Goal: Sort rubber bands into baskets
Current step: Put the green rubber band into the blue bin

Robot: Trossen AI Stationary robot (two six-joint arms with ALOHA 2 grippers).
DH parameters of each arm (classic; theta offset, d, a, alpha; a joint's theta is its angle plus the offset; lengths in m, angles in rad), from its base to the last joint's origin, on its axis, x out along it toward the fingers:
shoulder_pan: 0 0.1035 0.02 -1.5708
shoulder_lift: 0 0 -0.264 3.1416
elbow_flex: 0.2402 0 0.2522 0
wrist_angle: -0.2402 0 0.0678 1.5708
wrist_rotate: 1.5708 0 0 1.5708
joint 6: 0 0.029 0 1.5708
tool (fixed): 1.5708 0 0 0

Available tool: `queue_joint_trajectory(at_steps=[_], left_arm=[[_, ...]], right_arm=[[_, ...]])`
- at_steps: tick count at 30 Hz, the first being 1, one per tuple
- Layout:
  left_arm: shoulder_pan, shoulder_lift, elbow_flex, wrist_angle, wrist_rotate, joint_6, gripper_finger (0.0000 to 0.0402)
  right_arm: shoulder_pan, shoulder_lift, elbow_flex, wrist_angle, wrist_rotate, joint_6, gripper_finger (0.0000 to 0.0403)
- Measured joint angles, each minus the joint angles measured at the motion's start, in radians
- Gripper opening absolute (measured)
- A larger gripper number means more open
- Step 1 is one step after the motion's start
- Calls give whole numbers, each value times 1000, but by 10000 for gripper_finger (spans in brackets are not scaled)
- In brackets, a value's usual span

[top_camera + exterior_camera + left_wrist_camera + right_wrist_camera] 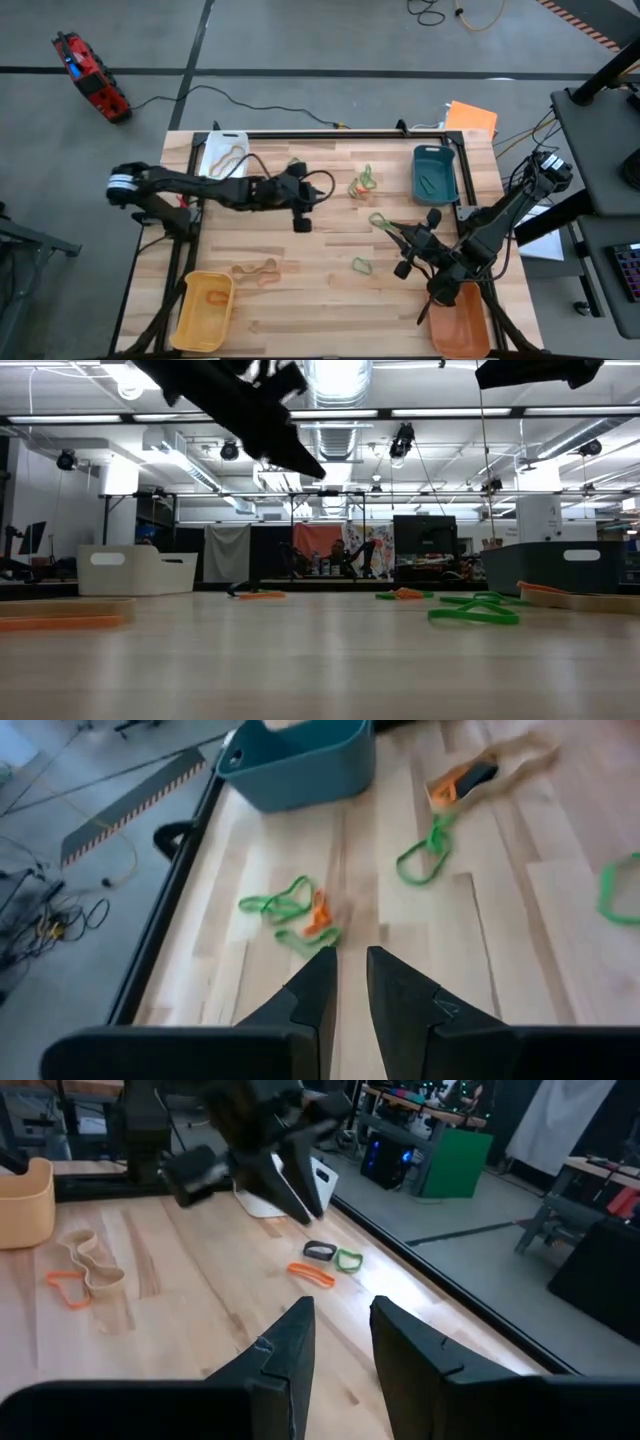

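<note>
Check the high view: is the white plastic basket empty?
No: the white rectangular plastic basket at the table's far left corner holds a tan rubber band looped inside it.

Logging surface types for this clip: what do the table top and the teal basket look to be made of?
The table top looks like pale wood planks with a smooth matte finish; grain and plank seams show. The teal basket seems to be moulded plastic: even colour, rounded corners, slight sheen.
</note>
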Motion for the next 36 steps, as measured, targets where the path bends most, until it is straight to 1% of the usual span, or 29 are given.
queue_joint_trajectory(at_steps=[3,5,8,13,16,19,23,32,36], left_arm=[[24,72,14,112,48,10,42],[39,116,21,178,81,9,42],[60,180,25,270,86,0,42],[91,270,59,294,86,-15,42],[107,313,76,295,89,-17,42],[130,348,95,303,139,-17,42],[159,396,125,300,204,-17,42],[177,502,208,273,208,42,43],[180,520,230,259,208,60,43]], right_arm=[[-2,0,0,0,10,-14,91],[-2,0,0,0,43,12,91],[-12,0,0,0,74,41,91],[-44,-2,0,0,74,40,91],[-84,-2,0,0,74,30,88],[-136,-3,0,-1,66,5,80],[-215,-9,0,0,4,-29,67],[-379,-10,0,-4,-145,-106,52],[-453,-12,0,-3,-220,-184,52]])
